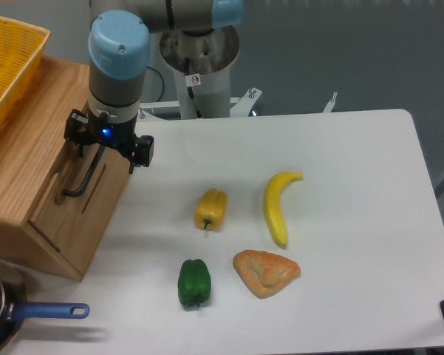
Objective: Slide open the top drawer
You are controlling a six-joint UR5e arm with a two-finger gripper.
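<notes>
The wooden cabinet stands at the table's left, its front facing right. The top drawer's light-oak front panel carries a long black bar handle. The panel looks flush with the cabinet front. My gripper hangs slightly tilted over the upper end of the handle, its black body with a blue light right above it. The bar's top end runs up under the gripper body. The fingertips are spread open, so they do not hold the bar.
A yellow basket sits on the cabinet top. On the white table lie a yellow pepper, a green pepper, a banana and a pastry. A pan with a blue handle sits at the front left.
</notes>
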